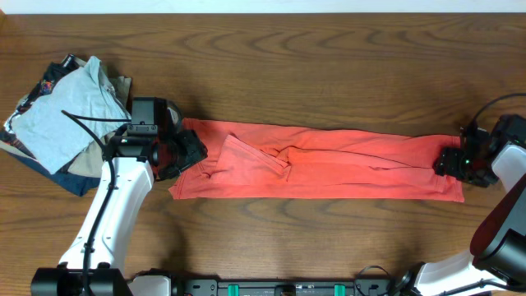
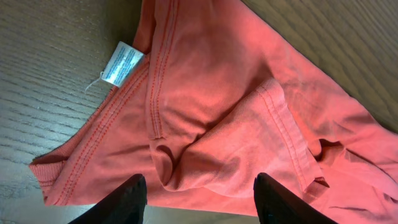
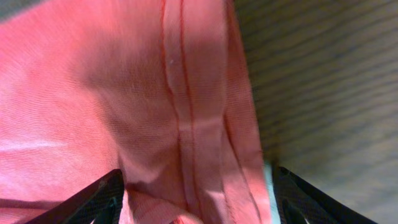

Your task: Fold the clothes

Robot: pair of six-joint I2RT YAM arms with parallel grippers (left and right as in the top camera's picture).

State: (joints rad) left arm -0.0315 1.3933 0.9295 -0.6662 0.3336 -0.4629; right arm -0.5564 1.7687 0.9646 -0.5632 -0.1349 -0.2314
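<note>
The red-orange T-shirt (image 1: 329, 164) lies folded into a long strip across the middle of the table, no lettering showing. My left gripper (image 1: 187, 152) is at its left, collar end, open, with the collar, white label (image 2: 122, 63) and a folded sleeve (image 2: 249, 143) between and ahead of the fingers (image 2: 199, 199). My right gripper (image 1: 448, 162) is at the shirt's right end, open, its fingers (image 3: 196, 199) straddling the hem (image 3: 186, 118).
A pile of other garments, a light grey T-shirt (image 1: 62, 115) over tan and dark navy pieces, lies at the table's left back. The table's wood shows beside the hem in the right wrist view (image 3: 323, 81).
</note>
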